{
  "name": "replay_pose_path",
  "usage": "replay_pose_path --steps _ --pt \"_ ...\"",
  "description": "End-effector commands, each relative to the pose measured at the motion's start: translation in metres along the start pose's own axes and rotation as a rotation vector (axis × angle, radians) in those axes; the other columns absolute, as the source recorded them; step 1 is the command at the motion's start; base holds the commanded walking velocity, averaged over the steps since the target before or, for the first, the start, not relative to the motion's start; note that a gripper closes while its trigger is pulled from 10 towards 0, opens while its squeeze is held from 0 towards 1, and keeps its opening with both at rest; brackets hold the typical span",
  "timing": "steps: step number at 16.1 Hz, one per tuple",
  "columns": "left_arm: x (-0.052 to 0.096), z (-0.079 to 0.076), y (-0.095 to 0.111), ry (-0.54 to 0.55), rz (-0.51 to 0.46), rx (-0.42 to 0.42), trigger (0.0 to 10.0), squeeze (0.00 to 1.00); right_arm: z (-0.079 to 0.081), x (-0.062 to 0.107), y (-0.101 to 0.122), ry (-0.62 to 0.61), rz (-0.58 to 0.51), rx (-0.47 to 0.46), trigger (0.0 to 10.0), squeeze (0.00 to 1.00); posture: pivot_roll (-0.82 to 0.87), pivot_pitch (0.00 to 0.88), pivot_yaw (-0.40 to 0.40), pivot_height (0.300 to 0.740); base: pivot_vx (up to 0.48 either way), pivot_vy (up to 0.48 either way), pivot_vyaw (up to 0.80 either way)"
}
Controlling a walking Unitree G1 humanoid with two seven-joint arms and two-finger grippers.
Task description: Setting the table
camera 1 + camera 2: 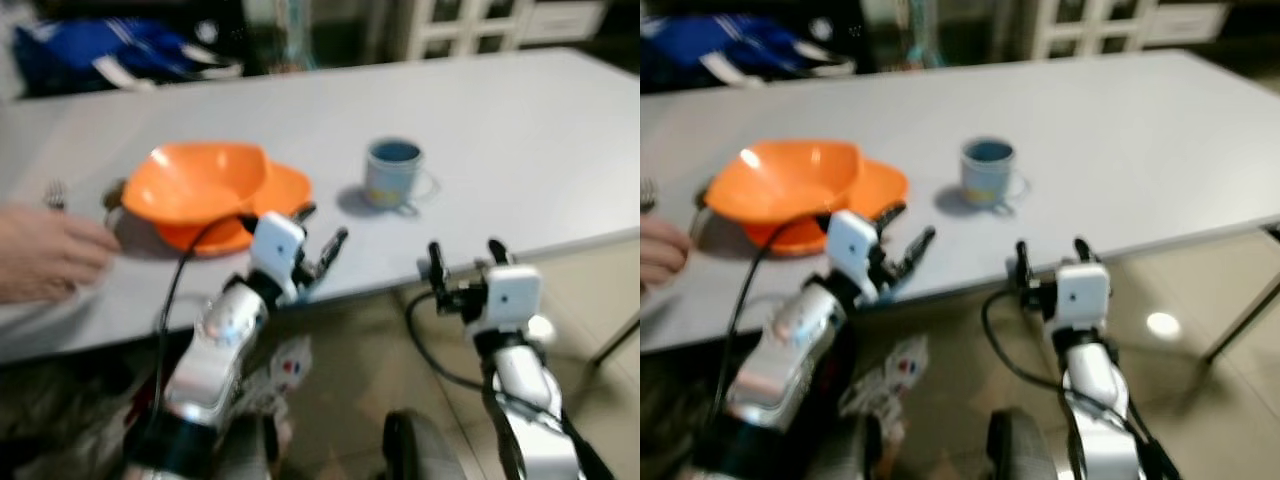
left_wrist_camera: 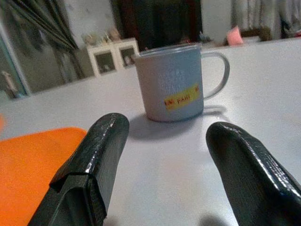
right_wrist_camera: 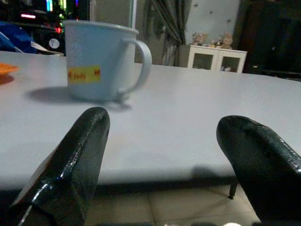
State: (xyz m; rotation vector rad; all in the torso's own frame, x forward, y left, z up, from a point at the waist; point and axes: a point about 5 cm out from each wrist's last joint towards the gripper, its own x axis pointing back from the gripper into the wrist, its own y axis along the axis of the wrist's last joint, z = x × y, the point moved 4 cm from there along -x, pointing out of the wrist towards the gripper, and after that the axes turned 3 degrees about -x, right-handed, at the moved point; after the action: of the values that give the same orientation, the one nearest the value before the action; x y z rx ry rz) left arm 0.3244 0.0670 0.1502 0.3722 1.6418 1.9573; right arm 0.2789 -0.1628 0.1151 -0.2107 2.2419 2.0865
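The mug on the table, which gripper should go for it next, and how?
Probably ease the left gripper forward toward the mug. Its fingers are open over the table edge beside the orange bowl, the mug standing straight ahead between them, untouched.

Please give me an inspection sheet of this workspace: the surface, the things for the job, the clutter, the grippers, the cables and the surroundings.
Surface: grey table, mostly bare on the robot's right.
Job's things: orange bowl sitting on an orange plate; pale blue mug upright to their right, with a yellow label, handle away from the bowl; a fork at the far left, near a person's hand.
Clutter: blue cloth beyond the table's far edge.
Grippers: left gripper open, over the near table edge beside the plate, aimed at the mug; right gripper open, at the table edge.
Cables: black cable along the left arm; another loops beside the right wrist.
Surroundings: white cabinet behind; tiled floor.
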Motion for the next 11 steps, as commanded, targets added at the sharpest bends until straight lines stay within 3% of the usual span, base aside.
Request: replay_pose_path --steps 1,11 --pt "0.0051 -0.0028 -0.0146 0.0 0.057 0.012 10.0 0.0 -0.0015 -0.0048 0.0062 0.005 -0.02 0.003 10.0 0.0 -0.06 0.0 0.026 0.635 0.0 0.0 0.0" --pt "0.0059 -0.0035 -0.0156 -0.003 0.052 0.006 10.0 0.0 -0.0016 -0.0037 0.0054 0.006 -0.018 0.006 10.0 0.0 -0.05 0.0 0.024 0.71 0.0 0.0 0.0"
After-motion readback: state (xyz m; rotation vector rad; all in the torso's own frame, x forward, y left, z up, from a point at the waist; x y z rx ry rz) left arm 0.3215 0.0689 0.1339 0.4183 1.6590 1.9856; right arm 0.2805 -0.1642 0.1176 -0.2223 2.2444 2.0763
